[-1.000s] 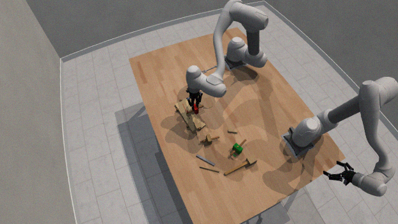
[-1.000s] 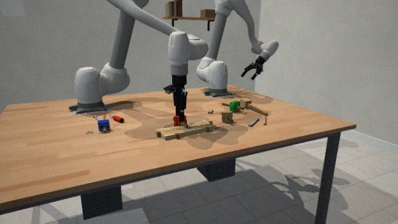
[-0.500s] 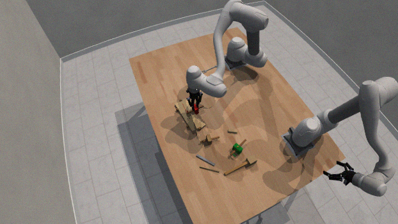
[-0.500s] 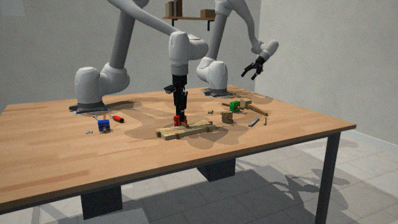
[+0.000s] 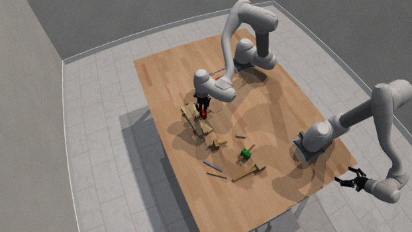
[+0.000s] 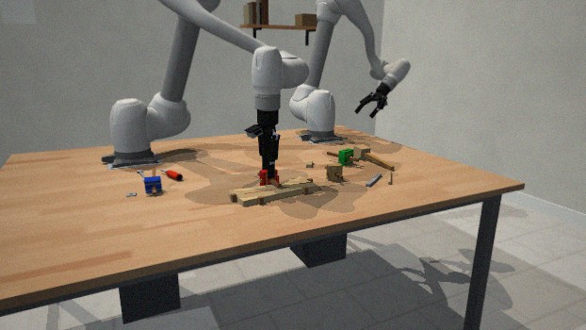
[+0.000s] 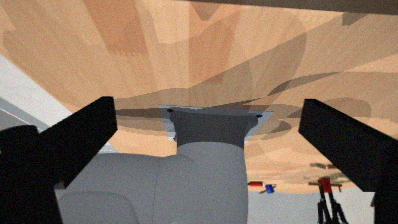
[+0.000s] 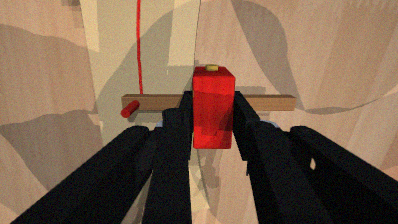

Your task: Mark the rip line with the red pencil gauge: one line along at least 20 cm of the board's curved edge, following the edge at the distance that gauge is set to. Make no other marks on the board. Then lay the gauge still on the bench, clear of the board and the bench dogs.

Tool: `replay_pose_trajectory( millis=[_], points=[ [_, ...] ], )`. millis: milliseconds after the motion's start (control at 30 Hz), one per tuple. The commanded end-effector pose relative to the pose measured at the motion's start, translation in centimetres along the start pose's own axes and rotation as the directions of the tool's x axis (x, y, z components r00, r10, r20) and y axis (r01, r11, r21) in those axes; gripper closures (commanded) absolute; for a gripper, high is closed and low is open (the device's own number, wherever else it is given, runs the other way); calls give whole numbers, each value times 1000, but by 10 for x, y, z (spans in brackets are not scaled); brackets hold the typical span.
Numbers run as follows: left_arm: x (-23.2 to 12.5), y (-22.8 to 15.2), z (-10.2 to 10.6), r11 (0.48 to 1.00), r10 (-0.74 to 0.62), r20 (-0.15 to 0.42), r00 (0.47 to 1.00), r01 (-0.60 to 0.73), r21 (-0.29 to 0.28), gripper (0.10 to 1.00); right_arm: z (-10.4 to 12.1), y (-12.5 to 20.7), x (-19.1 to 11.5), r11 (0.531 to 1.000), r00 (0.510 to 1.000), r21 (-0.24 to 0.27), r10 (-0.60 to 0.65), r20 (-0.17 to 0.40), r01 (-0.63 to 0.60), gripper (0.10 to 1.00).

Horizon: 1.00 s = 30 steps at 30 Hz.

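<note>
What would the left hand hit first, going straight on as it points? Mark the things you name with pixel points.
The left hand [image 5: 343, 174] [image 6: 365, 114] [image 7: 208, 114] would probably meet its own arm's base plate [image 5: 301, 154] [image 6: 313, 140] [image 7: 166, 125] or foot; depth is unclear, so the table [image 5: 205, 199] [image 6: 188, 226] [image 7: 250, 30] could come first.

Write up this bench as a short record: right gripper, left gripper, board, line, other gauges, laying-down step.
right gripper: shut on the red pencil gauge
left gripper: open, holding nothing
board: on the bench, partly under the gauge's beam
red line: on the board, reaching the beam near its pencil end
other gauges: blue, green, plain wood
laying gauge down: not done
</note>
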<state>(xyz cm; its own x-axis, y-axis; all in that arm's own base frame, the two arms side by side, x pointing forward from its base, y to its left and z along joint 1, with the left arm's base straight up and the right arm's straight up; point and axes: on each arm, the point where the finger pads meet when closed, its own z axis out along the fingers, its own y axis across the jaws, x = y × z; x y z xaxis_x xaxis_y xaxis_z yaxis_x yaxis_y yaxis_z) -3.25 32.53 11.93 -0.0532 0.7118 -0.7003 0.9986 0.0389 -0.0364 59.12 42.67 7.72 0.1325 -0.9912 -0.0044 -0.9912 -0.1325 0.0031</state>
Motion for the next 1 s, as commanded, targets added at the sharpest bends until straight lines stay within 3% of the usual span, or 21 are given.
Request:
replay_pose_trajectory(
  millis=[0, 967],
  points=[
    [-4, -3, 2, 1000, -2, 8, 1000, 2, 0, 98, -1, -2, -7, 1000, 1000, 1, -16, 1, 16, 999],
    [-4, -3, 2, 1000, -2, 8, 1000, 2, 0, 98, -1, -2, -18, 999, 999, 2, -42, -3, 42, 999]
  ],
)
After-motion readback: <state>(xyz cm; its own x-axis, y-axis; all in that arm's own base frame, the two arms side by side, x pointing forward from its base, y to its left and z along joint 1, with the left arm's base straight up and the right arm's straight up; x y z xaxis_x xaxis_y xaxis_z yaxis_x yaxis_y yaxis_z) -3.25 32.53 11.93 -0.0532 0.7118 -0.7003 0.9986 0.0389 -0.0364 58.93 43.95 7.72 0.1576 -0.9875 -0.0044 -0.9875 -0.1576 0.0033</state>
